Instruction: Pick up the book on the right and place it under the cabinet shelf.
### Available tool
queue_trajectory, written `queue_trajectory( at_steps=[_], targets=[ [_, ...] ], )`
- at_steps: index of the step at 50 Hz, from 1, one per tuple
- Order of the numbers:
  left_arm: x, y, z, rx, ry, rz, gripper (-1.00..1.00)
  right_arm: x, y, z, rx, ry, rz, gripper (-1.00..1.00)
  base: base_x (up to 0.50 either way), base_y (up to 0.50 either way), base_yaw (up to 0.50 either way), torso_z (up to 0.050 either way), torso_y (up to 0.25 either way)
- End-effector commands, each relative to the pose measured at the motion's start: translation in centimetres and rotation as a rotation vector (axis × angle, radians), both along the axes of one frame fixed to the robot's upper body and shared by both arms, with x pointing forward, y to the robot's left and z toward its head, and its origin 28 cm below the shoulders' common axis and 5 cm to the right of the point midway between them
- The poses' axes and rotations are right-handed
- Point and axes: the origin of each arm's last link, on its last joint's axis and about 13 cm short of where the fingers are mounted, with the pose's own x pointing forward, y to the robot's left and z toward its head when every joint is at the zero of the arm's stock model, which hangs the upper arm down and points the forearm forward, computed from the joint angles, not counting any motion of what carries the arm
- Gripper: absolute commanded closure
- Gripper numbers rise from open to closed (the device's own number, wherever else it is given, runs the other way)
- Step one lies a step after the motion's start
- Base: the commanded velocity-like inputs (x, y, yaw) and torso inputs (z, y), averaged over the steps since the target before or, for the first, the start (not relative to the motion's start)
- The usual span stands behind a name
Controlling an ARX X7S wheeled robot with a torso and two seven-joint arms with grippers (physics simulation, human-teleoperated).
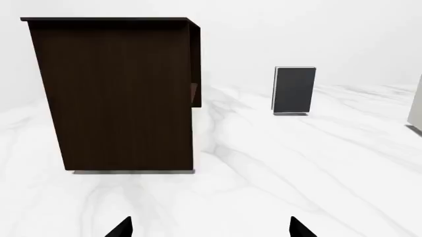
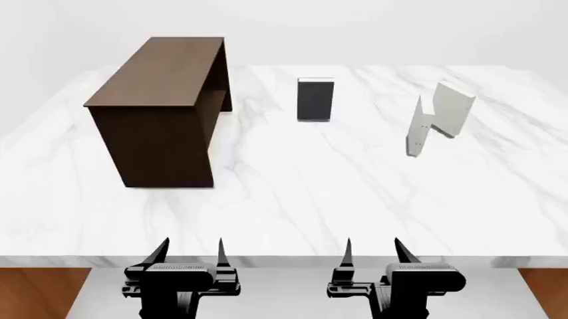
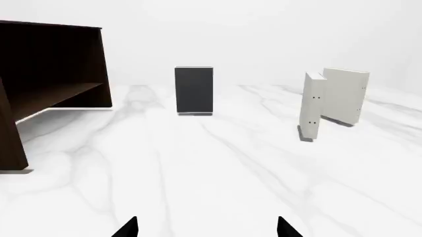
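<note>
While the marble worktop (image 2: 293, 199) spreads wide before us, we see the dark cabinet (image 2: 164, 109) at its left with its cabinet shelf (image 3: 56, 96) inside. The book (image 2: 453, 109) stands upright at far right, just behind a white slab (image 2: 416, 127). Our left hand (image 2: 188, 256) and right hand (image 2: 373, 256) hover released at the near edge.

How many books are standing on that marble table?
2: the black book stands upright mid-table, and the book, light grey, stands far right. A white slab with dots stands just in front of it; nothing suggests more, though the cabinet could hide some.
</note>
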Motion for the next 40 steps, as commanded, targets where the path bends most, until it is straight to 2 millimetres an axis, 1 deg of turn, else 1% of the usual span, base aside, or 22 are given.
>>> queue_trajectory(
  at_steps=[1, 11, 13, 16, 21, 25, 27, 30, 32, 37, 40],
  targets=[
    [0.0, 0.0, 0.0, -0.003, 0.004, 0.0, -1.0, 0.0, 0.0, 0.0, 0.001, 0.001, -0.002, -1.0, 0.0, 0.0, 0.0, 0.0, 0.0],
    [0.0, 0.0, -0.2, 0.005, 0.037, -0.028, -1.0, -0.2, -0.1, -0.1, -0.001, 0.005, -0.007, -1.0, 0.0, 0.0, 0.0, 0.0, 0.0],
    [0.0, 0.0, 0.1, -0.01, 0.041, -0.044, -1.0, -0.2, -0.1, 0.0, 0.001, 0.009, -0.003, -1.0, 0.0, 0.0, 0.0, 0.05, 0.0],
    [0.0, 0.1, 0.8, -0.02, 0.05, -0.062, -1.0, -0.1, -0.2, 0.5, 0.006, 0.013, 0.0, -1.0, 0.0, 0.0, 0.0, 0.05, 0.0],
    [-0.1, 0.7, 2.9, 0.0, 0.053, -0.058, -1.0, -0.1, -0.5, 2.1, 0.005, 0.003, -0.01, -1.0, 0.0, 0.0, 0.0, 0.05, 0.0],
    [0.1, 1.2, 6.0, 0.0, 0.034, -0.052, -1.0, 0.4, -0.9, 4.7, -0.015, -0.023, -0.006, -1.0, 0.0, 0.0, 0.0, 0.05, 0.0],
    [0.5, 1.5, 8.1, 0.007, 0.011, -0.048, -1.0, 0.9, -1.4, 6.4, -0.025, -0.041, -0.007, -1.0, 0.0, 0.0, 0.0, 0.05, 0.0],
    [1.2, 1.9, 10.6, 0.015, 0.0, -0.049, -1.0, 1.6, -1.8, 8.6, -0.048, -0.062, -0.001, -1.0, 0.0, 0.0, 0.0, 0.05, 0.0],
    [2.1, 2.3, 12.8, 0.021, -0.002, -0.054, -1.0, 2.3, -2.2, 10.6, -0.06, -0.08, 0.001, -1.0, 0.0, 0.0, 0.0, 0.05, 0.0],
    [4.2, 3.2, 17.4, 0.042, -0.023, -0.057, -1.0, 3.9, -3.3, 14.9, -0.095, -0.108, -0.005, -1.0, 0.0, 0.0, 0.0, 0.05, 0.0],
    [5.2, 3.7, 19.4, 0.046, -0.025, -0.051, -1.0, 4.6, -3.9, 16.9, -0.108, -0.118, -0.01, -1.0, 0.0, 0.0, 0.0, 0.05, 0.0]
  ],
)
